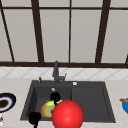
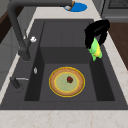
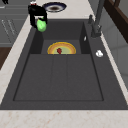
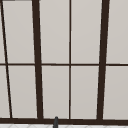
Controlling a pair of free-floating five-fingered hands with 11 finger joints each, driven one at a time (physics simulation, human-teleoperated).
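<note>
My right hand hangs over the front edge of the sink basin, fingers curled round a green and yellow item. That hand and the green item also show in both side views. Below lies a yellow-rimmed plate on the basin floor, with a small red piece at its middle. My left hand floats lower left, before the counter's front edge, holding nothing that I can see. A large red round shape covers part of the plate in the front view.
The dark faucet stands behind the basin, a small white knob beside it. The draining board takes the sink's right half. A dark blue dish sits on the left counter, a blue plate on the right.
</note>
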